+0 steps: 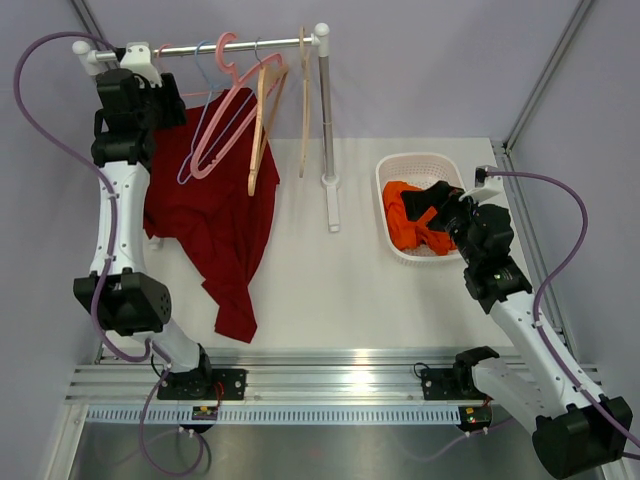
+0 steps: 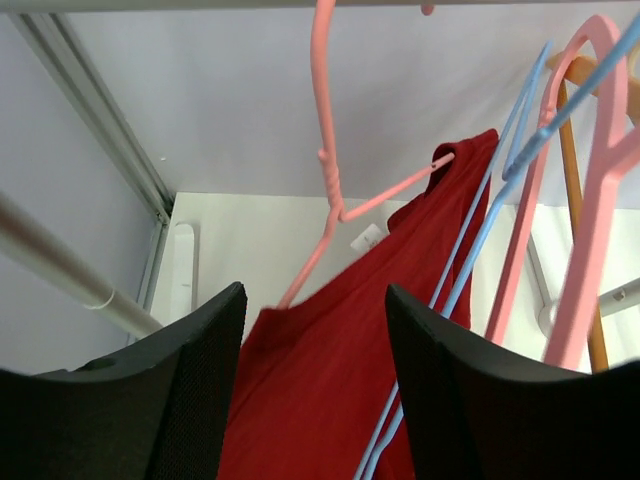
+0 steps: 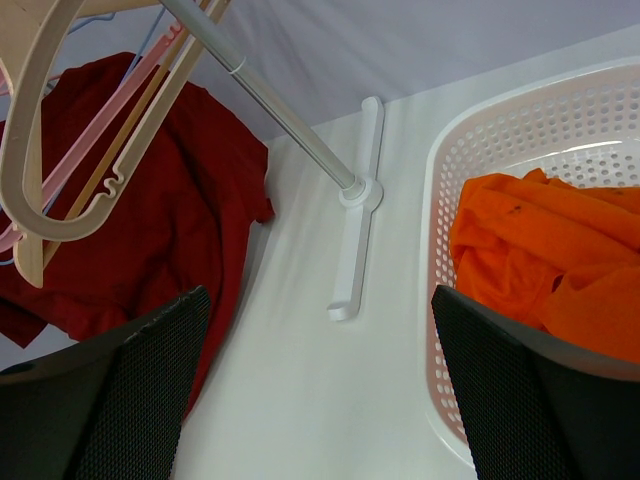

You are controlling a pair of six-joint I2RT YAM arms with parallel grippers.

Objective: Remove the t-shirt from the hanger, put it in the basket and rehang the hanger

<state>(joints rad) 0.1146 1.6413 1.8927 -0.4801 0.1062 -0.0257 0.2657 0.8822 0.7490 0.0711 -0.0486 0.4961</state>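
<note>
White tabletop [image 1: 350,290], pale purple walls behind. At right I see a white perforated plastic basket [image 1: 392,170] holding crumpled orange cloth [image 1: 405,220]. The dark red t-shirt [image 1: 215,220] hangs on a thin pink wire hanger [image 2: 325,170] from the metal rail [image 1: 250,47], its hem trailing onto the tabletop. The left gripper [image 2: 315,295] has its fingers apart, facing the shirt. The right gripper [image 3: 320,295] gapes wide beside the basket.

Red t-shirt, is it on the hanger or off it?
On. In the left wrist view the thin pink hanger has one arm inside the red t-shirt.
</note>
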